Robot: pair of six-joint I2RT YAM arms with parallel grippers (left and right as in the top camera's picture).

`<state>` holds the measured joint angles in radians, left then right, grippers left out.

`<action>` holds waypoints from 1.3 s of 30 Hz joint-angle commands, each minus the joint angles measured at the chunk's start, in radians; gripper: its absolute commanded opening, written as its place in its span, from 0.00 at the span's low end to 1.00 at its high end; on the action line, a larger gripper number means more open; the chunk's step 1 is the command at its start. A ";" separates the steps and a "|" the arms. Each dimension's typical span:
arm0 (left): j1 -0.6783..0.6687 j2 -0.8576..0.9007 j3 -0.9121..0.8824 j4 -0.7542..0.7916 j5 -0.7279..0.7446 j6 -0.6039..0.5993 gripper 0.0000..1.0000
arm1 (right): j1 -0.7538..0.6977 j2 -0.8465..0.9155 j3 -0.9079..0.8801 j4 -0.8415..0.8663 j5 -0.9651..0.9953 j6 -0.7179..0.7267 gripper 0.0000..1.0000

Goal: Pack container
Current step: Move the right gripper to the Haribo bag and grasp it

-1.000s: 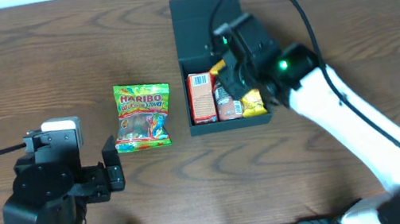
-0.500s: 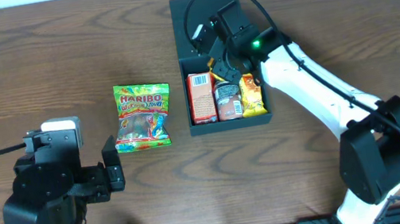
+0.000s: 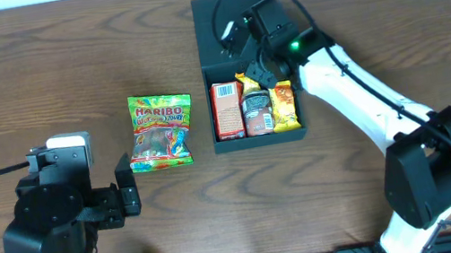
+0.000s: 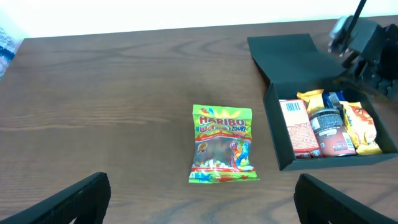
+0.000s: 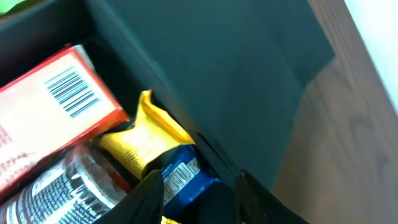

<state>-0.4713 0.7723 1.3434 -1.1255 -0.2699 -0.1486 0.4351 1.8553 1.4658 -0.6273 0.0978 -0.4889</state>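
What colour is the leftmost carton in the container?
Orange-red carton, white barcode label; left wrist view.

In the right wrist view, the red carton [image 5: 56,106] is cut off at the left edge; the right gripper [image 5: 199,190] is blurred and cropped below.

Legible markings: one brand name, two barcodes.
"HARIBO" stood on the green gummy bag [image 4: 222,143]; barcodes showed on the orange-red carton [image 5: 56,106] and yellow-blue pack [image 5: 158,155] in the container [image 3: 218,19]; other print was unreadable.
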 commanded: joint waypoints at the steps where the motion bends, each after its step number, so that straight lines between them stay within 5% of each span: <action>1: 0.006 0.000 0.013 -0.001 -0.018 0.018 0.95 | 0.029 -0.001 0.023 -0.011 -0.014 0.152 0.41; 8: 0.006 0.000 0.013 -0.001 -0.018 0.018 0.95 | 0.217 -0.017 0.023 -0.091 -0.047 0.267 0.64; 14: 0.006 0.000 0.013 -0.001 -0.018 0.018 0.95 | 0.341 -0.017 0.023 -0.036 -0.065 0.721 0.67; 17: 0.006 0.000 0.013 -0.001 -0.018 0.018 0.95 | 0.362 -0.002 0.023 -0.008 -0.073 0.978 0.80; 19: 0.006 0.000 0.013 -0.001 -0.018 0.018 0.95 | 0.369 0.013 0.023 0.014 -0.073 1.009 0.99; 27: 0.006 0.000 0.013 -0.001 -0.018 0.018 0.95 | 0.401 0.013 0.023 0.028 -0.137 1.017 0.99; 35: 0.006 0.000 0.013 -0.001 -0.018 0.018 0.95 | 0.419 0.014 0.023 0.002 -0.163 1.451 0.99; 39: 0.006 0.000 0.013 -0.001 -0.018 0.018 0.95 | 0.408 0.049 0.039 0.023 -0.212 1.558 0.99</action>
<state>-0.4713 0.7723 1.3434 -1.1255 -0.2699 -0.1482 0.8417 1.8633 1.4719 -0.6144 -0.0761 0.9531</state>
